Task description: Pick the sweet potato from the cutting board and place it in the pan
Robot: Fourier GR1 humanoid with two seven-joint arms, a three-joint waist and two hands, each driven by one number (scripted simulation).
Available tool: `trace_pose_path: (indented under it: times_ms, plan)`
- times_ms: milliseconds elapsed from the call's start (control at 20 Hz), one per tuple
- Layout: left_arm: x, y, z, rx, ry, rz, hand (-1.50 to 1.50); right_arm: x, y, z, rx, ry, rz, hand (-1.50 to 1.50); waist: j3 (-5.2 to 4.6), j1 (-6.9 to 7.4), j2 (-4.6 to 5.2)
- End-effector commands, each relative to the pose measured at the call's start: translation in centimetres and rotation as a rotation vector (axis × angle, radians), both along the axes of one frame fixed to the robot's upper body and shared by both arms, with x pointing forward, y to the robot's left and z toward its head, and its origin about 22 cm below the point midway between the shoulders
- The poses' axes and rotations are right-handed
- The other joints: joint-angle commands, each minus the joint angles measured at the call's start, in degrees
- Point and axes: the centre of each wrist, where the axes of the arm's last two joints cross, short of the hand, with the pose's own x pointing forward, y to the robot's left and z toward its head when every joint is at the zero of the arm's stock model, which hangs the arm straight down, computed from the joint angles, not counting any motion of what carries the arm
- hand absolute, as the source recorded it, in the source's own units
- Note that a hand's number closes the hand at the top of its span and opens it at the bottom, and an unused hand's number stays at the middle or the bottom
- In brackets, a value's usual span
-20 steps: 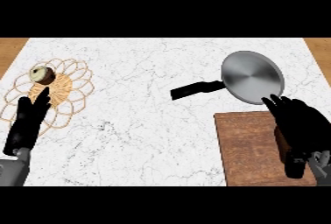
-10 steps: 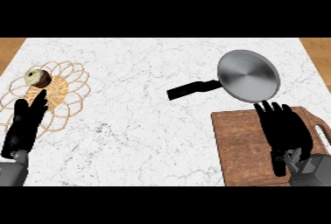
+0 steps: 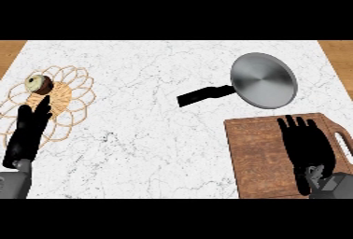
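Right robot hand [image 3: 310,149], fingers spread, over brown cutting board [image 3: 255,154]; round steel pan [image 3: 264,84] nearby.

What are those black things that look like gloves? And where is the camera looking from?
Those are a robot's two hands on grey arms. The camera sits in the robot's head and looks steeply down at a white marble counter. The left hand rests open at the left, beside a woven mat with a small round thing on it. The right hand is spread flat over a brown cutting board. Just beyond the board sits a silver pan with a black handle. Neither hand can be seen holding anything, and no sweet potato shows; the right hand may be hiding it.
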Motion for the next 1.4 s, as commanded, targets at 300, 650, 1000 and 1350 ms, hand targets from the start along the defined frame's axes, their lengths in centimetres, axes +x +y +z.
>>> trace_pose_path:
  times_ms: [300, 650, 1000, 1350]
  plan:
    - [0.4, 0.5, -1.1, -0.017, -0.011, 0.015, 0.00, 1.4, 0.0, -1.3, -0.013, 0.013, -0.014, -1.50, -0.01, -0.02, 0.03]
    - [0.9, 1.4, 1.8, 0.006, -0.003, 0.016, 0.00, 2.1, -1.5, -2.8, -0.003, 0.024, -0.030, -1.50, 0.00, 0.03, 0.00]
    - [1.5, -1.0, -1.0, 0.001, -0.018, -0.006, 0.00, 2.7, -4.0, -3.8, -0.064, 0.040, -0.064, -1.50, -0.01, -0.14, 0.08]
    - [-0.1, -0.6, 0.1, 0.003, -0.002, 0.014, 0.00, 2.3, -4.1, -5.9, -0.152, 0.008, 0.086, 1.50, 0.01, 0.16, 0.05]
